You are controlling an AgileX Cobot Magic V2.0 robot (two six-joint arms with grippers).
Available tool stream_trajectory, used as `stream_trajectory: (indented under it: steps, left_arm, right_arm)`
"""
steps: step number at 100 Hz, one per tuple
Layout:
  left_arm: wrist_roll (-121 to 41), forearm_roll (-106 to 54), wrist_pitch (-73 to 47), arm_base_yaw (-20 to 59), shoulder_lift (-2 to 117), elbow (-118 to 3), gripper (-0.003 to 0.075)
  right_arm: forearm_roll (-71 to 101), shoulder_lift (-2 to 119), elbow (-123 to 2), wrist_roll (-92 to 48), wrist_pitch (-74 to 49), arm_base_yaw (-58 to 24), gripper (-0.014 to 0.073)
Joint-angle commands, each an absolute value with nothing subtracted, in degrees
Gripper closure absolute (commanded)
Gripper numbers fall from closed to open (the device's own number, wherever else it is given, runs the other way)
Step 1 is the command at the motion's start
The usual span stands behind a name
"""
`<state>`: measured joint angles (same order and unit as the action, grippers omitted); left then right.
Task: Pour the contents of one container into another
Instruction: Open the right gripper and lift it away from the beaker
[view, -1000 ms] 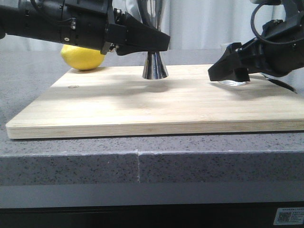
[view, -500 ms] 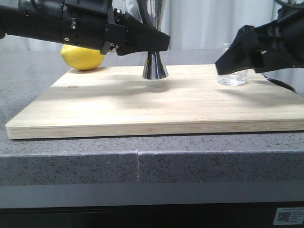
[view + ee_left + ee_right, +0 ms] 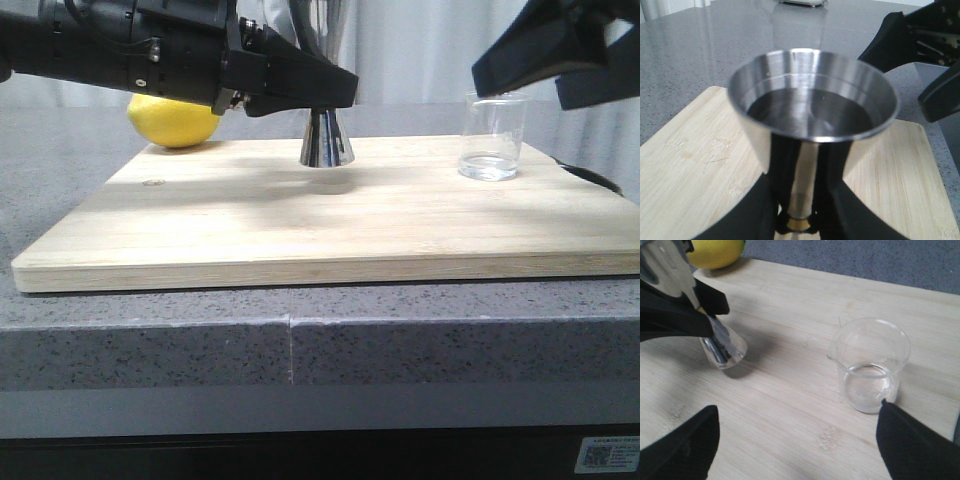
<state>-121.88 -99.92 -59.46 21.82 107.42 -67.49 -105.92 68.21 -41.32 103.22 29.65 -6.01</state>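
From the front we see our left gripper [image 3: 335, 88] closed around the narrow waist of the tall shiny steel hourglass jigger [image 3: 326, 140], whose lower cone hangs just above the pale wooden cutting board [image 3: 300, 230], with a yellow lemon [image 3: 172, 122] behind the board's far left corner; the small clear glass beaker [image 3: 492, 138] stands upright near the board's right end, apart from the jigger, and our right gripper [image 3: 560, 62] hangs above it, touching nothing. In the left wrist view the jigger's upper cup [image 3: 812, 107] fills the picture and appears to hold dark liquid, while our black fingers [image 3: 760, 205] pinch the gold-coloured waist below. In the right wrist view the beaker [image 3: 870, 365] sits between two widely spread fingertips [image 3: 682, 450], its pouring lip turned toward the jigger [image 3: 722, 347], and only a thin film seems to be left at its bottom. We judge the beaker light, rigid, smooth enough to slip and easily broken, so we would take it by the cylindrical wall about midway up, with gentle pressure, leaving the lip free
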Motion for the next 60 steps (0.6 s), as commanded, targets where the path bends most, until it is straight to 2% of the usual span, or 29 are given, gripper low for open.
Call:
stream_trajectory:
  steps: [1, 29, 60]
  left_arm:
    - [-121.79, -104.12, -63.08, 22.27, 104.82, -69.16, 0.0713]
    - [-121.79, -104.12, -63.08, 22.27, 104.82, -69.16, 0.0713]
    - [-121.79, -104.12, -63.08, 22.27, 104.82, -69.16, 0.0713]
  right_arm:
    - [-106.59, 65.08, -42.55, 103.41, 30.81, -5.78, 0.0019]
    - [-106.59, 58.88, -42.55, 103.54, 31.58, -5.78, 0.0019]
    - [-106.59, 58.12, -42.55, 103.54, 30.82, -5.78, 0.0019]
